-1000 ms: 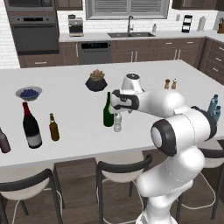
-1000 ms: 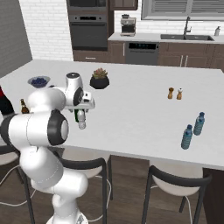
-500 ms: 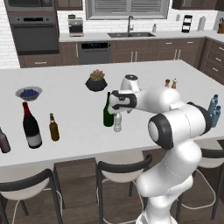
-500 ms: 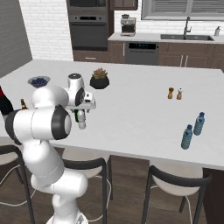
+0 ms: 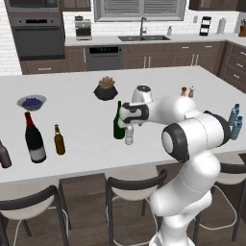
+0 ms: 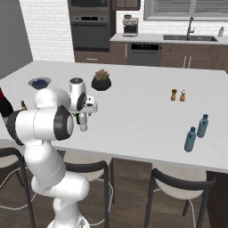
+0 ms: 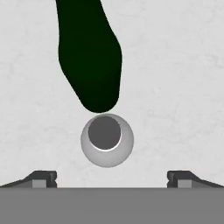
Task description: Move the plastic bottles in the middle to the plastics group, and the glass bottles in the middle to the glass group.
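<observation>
Pincer (image 7: 112, 177) is spread wide, nothing held, tips seen at lower left and lower right of the hand view, above the clear water bottle (image 7: 106, 140) seen cap-on at center. White island counter (image 5: 77, 77) is spanned across mid frame. Black wine bottle (image 5: 34, 139) is placed at left, beside the amber beer bottle (image 5: 59, 140). Green wine bottle (image 5: 118, 122) is stood at center, just beside the clear bottle. Two blue bottles (image 6: 196, 132) are grouped at right of the right base view.
</observation>
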